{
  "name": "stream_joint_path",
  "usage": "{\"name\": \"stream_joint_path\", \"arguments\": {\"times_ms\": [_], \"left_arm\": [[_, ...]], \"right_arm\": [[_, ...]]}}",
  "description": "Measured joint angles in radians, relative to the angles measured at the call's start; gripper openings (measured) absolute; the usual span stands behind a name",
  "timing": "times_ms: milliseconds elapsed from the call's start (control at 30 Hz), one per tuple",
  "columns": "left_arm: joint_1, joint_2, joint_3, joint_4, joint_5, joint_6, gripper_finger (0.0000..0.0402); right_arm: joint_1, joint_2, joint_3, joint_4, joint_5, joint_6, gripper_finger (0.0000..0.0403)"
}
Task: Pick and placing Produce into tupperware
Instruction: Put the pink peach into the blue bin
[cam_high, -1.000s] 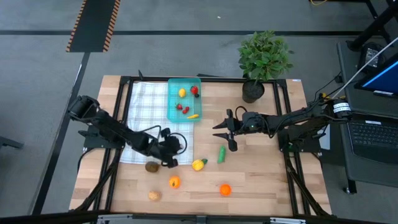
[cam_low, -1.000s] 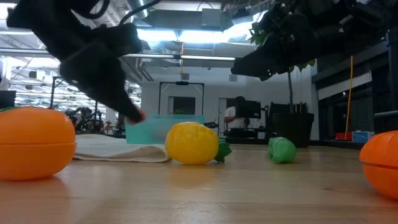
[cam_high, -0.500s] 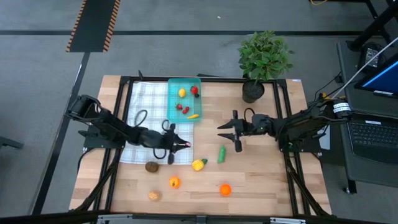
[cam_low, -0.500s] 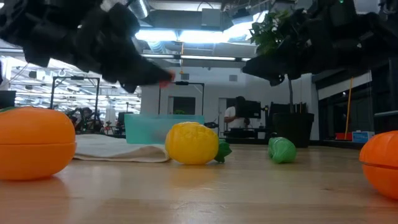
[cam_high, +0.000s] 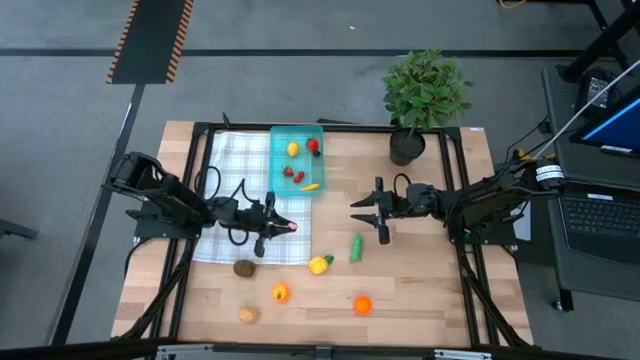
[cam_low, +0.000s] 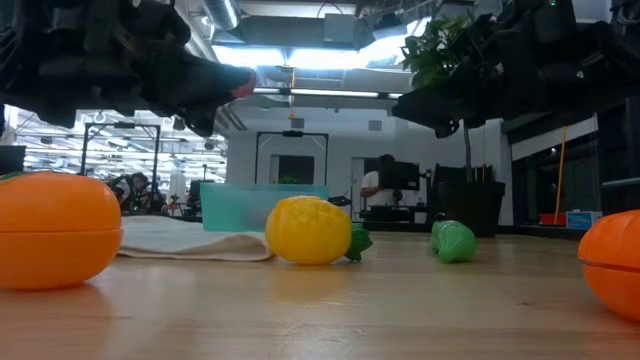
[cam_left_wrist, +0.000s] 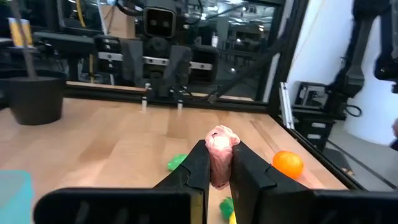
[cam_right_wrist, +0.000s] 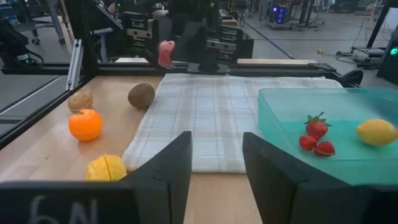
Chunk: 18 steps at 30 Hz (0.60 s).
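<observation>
My left gripper (cam_high: 287, 227) hangs level over the near right corner of the white checked cloth (cam_high: 235, 190), shut on a small pinkish-red produce piece (cam_left_wrist: 219, 142). My right gripper (cam_high: 366, 214) waits open at mid table, pointing toward the left, with nothing between its fingers. The teal tupperware (cam_high: 297, 160) stands at the far middle, its base mostly on the cloth. It holds a lemon, strawberries and other small pieces. Loose produce lies on the wood: a green piece (cam_high: 355, 246), a yellow one (cam_high: 319, 264), a brown one (cam_high: 244, 268), two orange ones (cam_high: 281, 293) (cam_high: 362, 305) and a tan one (cam_high: 248, 314). My left gripper pinches the pinkish-red piece by its two sides (cam_left_wrist: 219, 163) between its two fingers, at their free ends. The fingers lie level and point toward the table's right. The piece's top end (cam_low: 243, 84) sticks out past the fingertips, lifted clear of cloth and table.
A potted green plant (cam_high: 425, 95) stands at the far right corner. Black frame rails (cam_high: 468, 290) run along the table's edges. Bare wood lies open between the two grippers and at the near right. A laptop sits beyond the right edge.
My left gripper has risen from the table beside the brown piece and tipped from pointing down to level. It has carried the pinkish-red piece up and a little toward the far right, over the cloth's corner. My right gripper has drawn back slightly toward the right edge.
</observation>
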<state>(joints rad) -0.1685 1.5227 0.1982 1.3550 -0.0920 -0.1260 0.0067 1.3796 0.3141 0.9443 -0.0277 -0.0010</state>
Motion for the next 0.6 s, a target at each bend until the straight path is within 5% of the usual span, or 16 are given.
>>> {"name": "stream_joint_path", "arguments": {"times_ms": [600], "left_arm": [[0.053,0.000,0.012,-0.027,-0.495,0.028,0.0029]], "right_arm": [[0.000,0.000,0.000,0.002,0.229,-0.004,0.0145]]}}
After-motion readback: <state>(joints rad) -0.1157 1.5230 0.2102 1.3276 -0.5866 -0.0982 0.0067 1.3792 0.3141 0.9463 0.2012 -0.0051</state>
